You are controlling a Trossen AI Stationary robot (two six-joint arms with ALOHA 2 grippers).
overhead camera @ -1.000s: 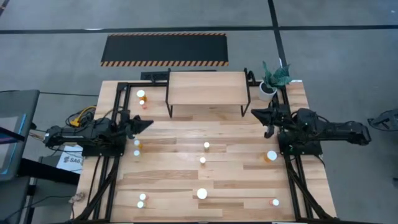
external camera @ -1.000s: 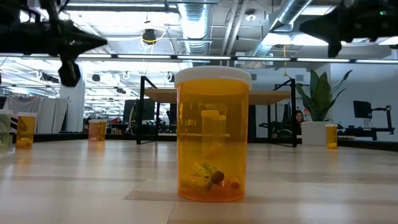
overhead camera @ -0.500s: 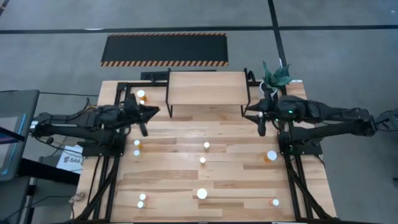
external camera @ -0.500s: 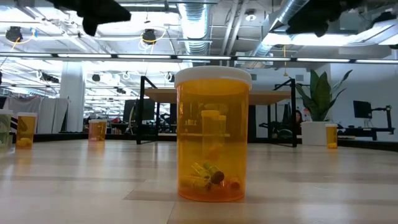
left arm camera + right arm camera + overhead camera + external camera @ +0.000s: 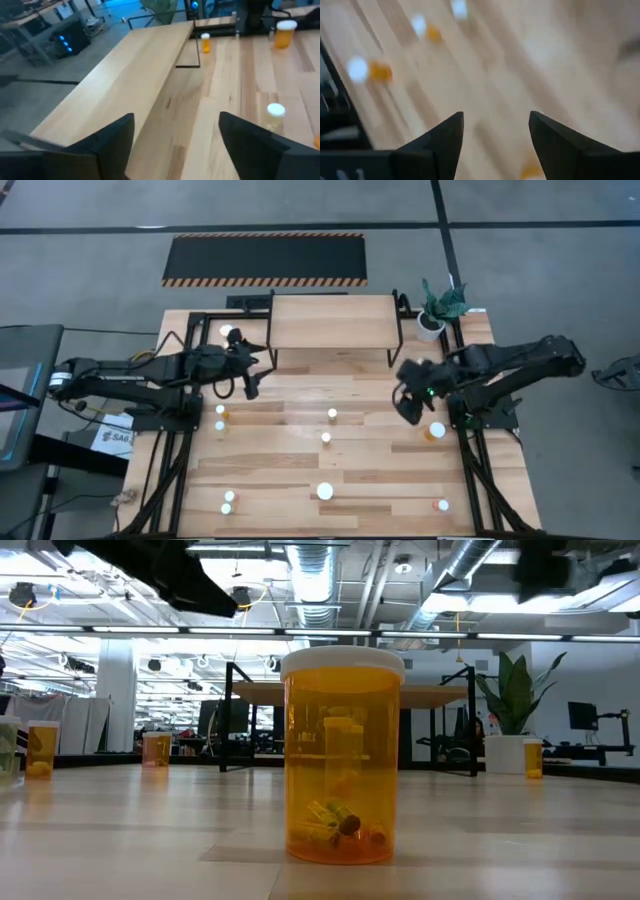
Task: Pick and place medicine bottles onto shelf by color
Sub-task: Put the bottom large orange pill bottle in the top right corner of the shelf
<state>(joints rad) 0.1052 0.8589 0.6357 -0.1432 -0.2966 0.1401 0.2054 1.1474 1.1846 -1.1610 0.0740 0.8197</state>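
1. Light-wood planks form the desk [image 5: 300, 470]; the shelf [image 5: 332, 322], a small wooden board on black legs, stands at the middle of the desk's far edge.
2. The left gripper [image 5: 251, 383] hangs above the desk just off the shelf's front left corner. Its jaws stand wide apart and hold nothing; the left wrist view shows both dark fingers [image 5: 107, 137] spread, with the shelf's board between and beyond them.
3. The right gripper [image 5: 408, 406] hangs above the desk's right part, in front of the shelf's right end. Its jaws are parted and empty; the right wrist view is blurred.
4. No medicine bottles stand on the shelf; all lie scattered on the desk.
5. A large orange bottle [image 5: 435, 431] stands just beside the right gripper, toward the right edge.
6. Two small bottles [image 5: 332, 414] stand at the desk's centre, one behind the other.
7. A large white-capped bottle [image 5: 324, 491] stands near the front edge; the low view shows it as orange, upright, with items inside.
8. A potted plant [image 5: 437, 308] occupies the far right corner.
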